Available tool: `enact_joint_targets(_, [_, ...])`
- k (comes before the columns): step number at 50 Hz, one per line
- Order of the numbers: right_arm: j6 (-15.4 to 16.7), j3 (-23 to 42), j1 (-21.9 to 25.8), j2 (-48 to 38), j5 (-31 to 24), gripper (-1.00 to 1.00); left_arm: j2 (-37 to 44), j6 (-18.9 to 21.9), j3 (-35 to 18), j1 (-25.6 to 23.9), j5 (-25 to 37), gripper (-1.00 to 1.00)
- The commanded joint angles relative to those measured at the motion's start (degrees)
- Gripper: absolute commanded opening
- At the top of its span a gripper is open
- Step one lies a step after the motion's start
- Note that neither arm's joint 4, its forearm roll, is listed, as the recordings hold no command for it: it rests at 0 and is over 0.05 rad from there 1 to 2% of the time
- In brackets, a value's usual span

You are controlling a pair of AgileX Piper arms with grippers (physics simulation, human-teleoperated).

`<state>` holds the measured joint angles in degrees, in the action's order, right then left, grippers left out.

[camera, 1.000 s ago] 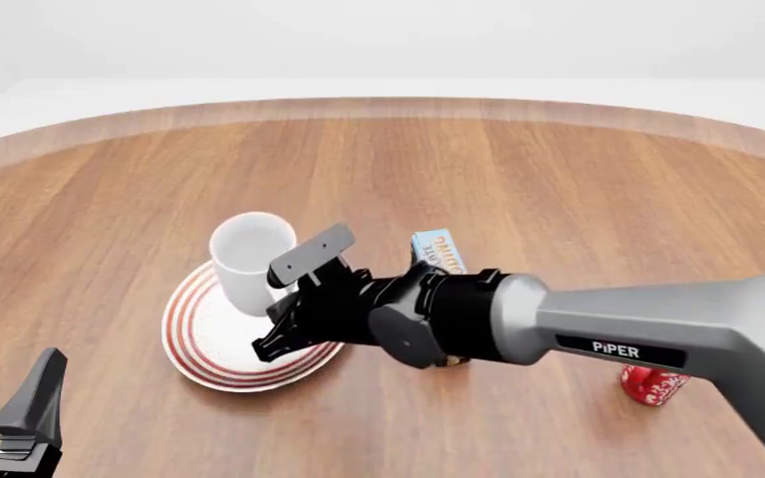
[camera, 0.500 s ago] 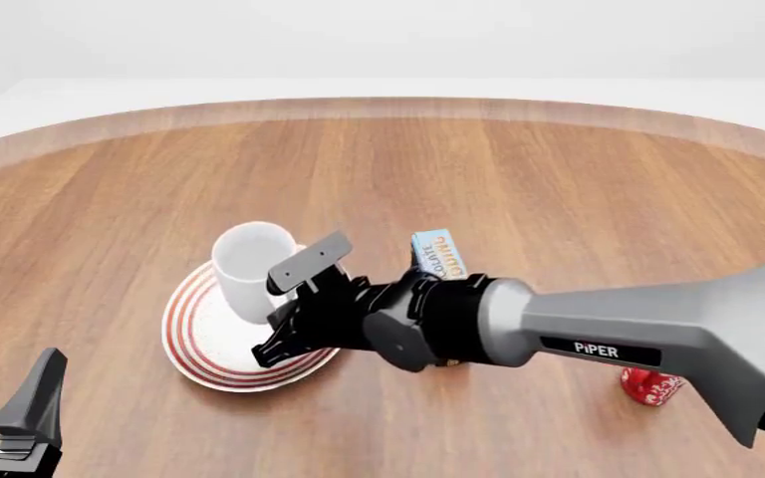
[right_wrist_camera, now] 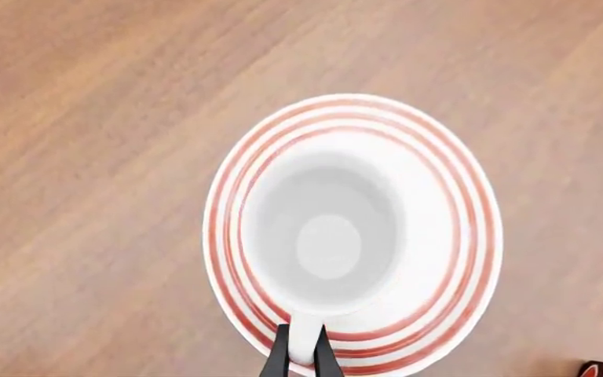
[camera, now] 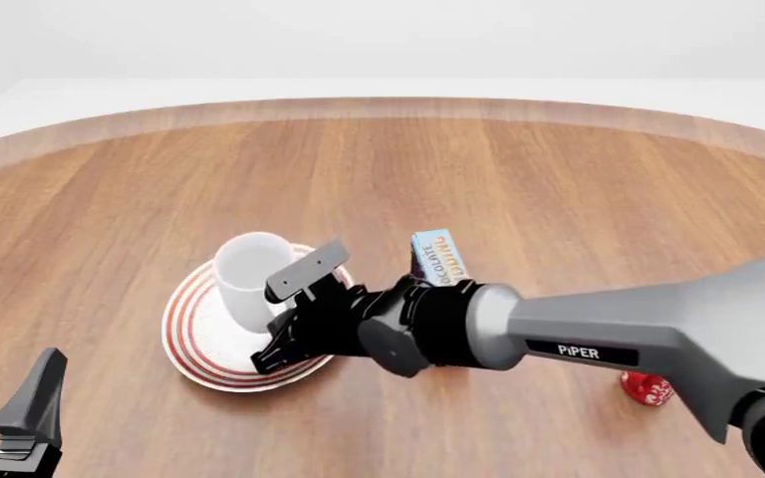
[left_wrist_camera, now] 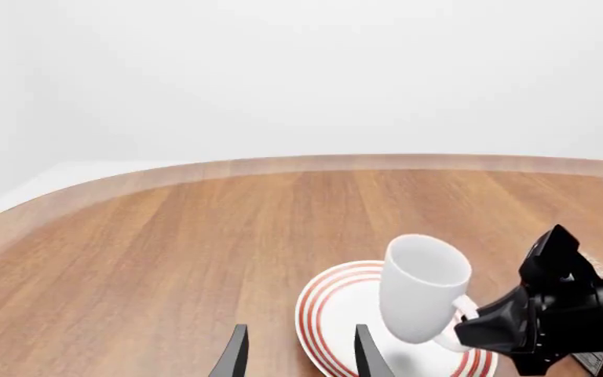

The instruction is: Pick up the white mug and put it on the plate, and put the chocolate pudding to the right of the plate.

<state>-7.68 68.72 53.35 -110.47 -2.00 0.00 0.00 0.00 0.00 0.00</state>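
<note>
The right hand (right_wrist_camera: pixel 301 355) grips the white mug (right_wrist_camera: pixel 325 236) by its handle, directly above the plate (right_wrist_camera: pixel 458 196). Next move, probably: straight down. The left hand (left_wrist_camera: pixel 299 357) is open.

Right gripper (camera: pixel 286 314) clamped, left gripper (camera: pixel 17 418) apart.

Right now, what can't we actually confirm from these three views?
- Whether the white mug rests on the plate or hangs just above: no view shows its base clearly.
- Chocolate pudding: its lower part is behind the right arm in the front view.
- Right gripper: only the fingertips at the mug handle show in its wrist view.
- Red object: half hidden by the arm.
</note>
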Motion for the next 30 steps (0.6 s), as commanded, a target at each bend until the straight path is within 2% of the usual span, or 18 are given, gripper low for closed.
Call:
enact_joint_targets(1, [-0.82,0.35,0.27,-0.67,0.12,-1.0,0.0,0.0,0.0,0.0,0.0,1.0])
enact_joint_targets(30, [-1.46,0.9,0.65,-2.44,-0.43,-1.0,0.0,0.0,0.0,0.0,0.0,1.0])
